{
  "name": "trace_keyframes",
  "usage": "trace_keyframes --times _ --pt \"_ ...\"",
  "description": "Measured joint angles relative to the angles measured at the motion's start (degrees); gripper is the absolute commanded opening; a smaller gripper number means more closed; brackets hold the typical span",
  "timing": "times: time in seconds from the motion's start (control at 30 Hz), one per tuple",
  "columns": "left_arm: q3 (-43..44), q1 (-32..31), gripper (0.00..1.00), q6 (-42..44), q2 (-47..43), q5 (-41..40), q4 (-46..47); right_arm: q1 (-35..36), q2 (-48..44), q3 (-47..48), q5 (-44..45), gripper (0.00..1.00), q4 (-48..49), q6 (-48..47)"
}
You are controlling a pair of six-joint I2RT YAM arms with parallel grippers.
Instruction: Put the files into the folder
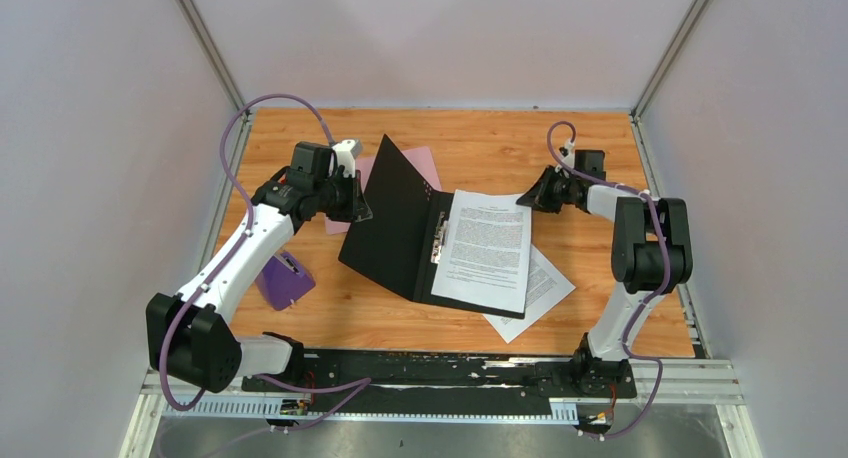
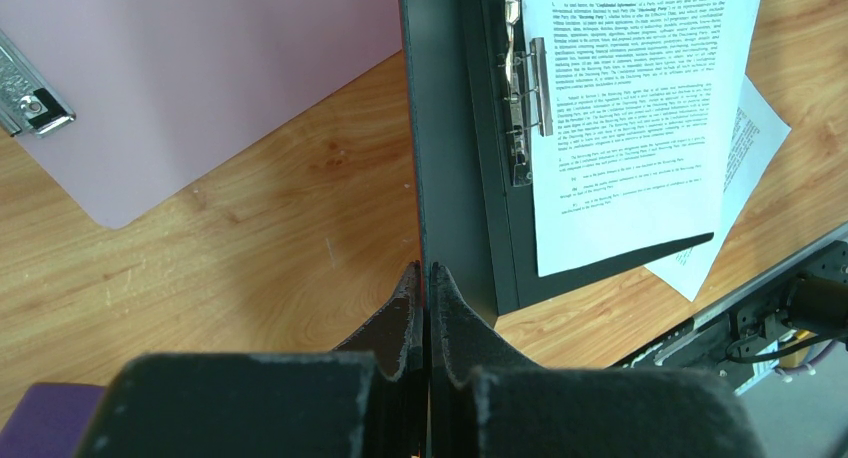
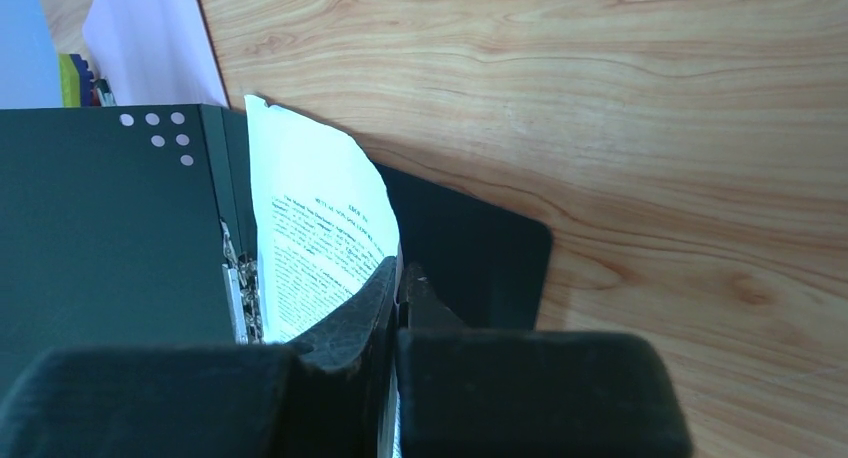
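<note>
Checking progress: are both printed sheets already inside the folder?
No: the top sheet lies on the open folder, but the second sheet lies beneath the folder's corner, sticking out.

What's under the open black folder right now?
One white printed paper sheet sticks out beneath the black folder at its near right corner; its rest is covered. The other sheet lies inside.

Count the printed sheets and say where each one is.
2. One sheet lies in the open folder, pinched by the right gripper; the other sheet pokes out beneath the folder. More may be hidden.
</note>
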Motion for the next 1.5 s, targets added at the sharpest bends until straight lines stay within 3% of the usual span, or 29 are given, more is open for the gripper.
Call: trace_keyframes --times 1.37,1.5 --pt "-0.3 0.0 0.0 0.0 0.0 0.0 0.4 0.9 3.5 0.2 -4.3 0.0 1.1 -0.5" --pt "-0.3 0.0 0.0 0.0 0.0 0.0 0.4 0.9 3.5 0.2 -4.3 0.08 1.2 -0.3"
